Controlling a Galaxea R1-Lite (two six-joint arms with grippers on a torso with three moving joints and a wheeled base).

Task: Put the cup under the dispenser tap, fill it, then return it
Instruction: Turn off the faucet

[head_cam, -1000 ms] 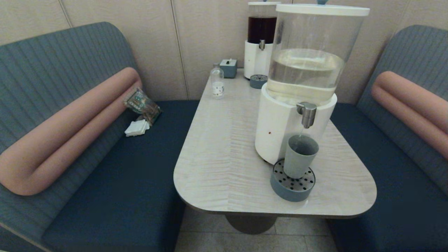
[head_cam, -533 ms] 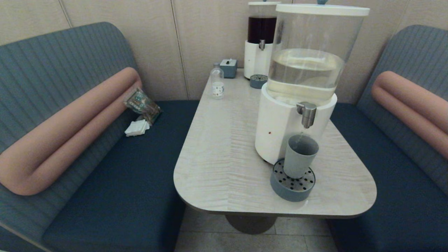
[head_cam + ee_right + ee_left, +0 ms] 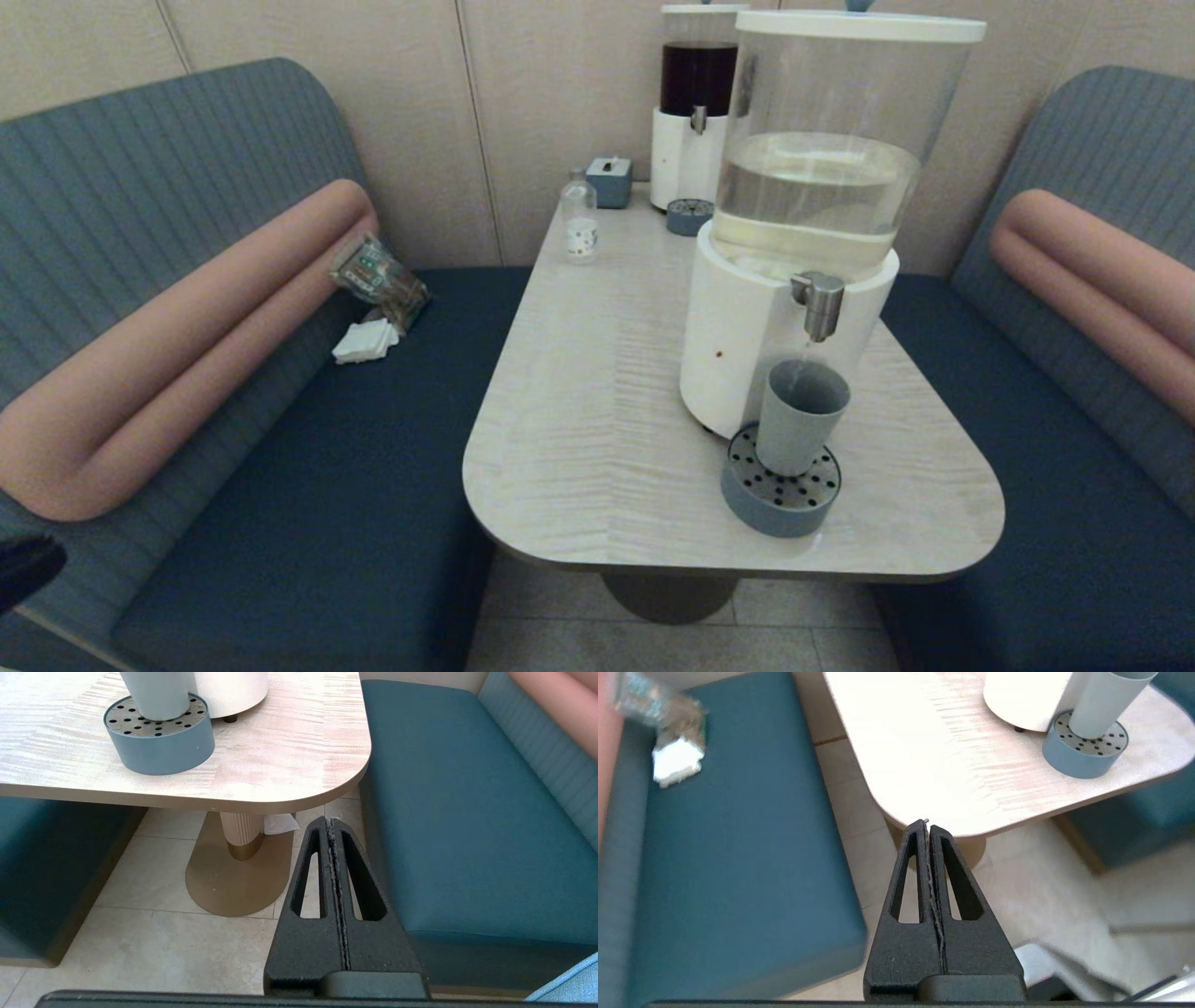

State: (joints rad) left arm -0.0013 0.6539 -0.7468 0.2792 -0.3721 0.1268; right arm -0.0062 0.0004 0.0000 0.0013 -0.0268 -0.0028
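cup (image 3: 801, 415) is set upright under dispenser tap (image 3: 820, 303), at 1 o'clock from pressed-together left gripper (image 3: 928, 822); right gripper (image 3: 331, 820) likewise closed, empty, nearer.

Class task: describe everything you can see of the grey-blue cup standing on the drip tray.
The cup is a plain matte grey-blue tumbler with no handle, tapering toward its base. It stands upright on the round perforated drip tray, toward the tray's back, close to the dispenser's white base. Its open mouth sits directly below the dispenser tap, with a gap between them. Nothing grips it: the left gripper and right gripper are both shut, hanging off the table's near edge. Its fill level cannot be made out.
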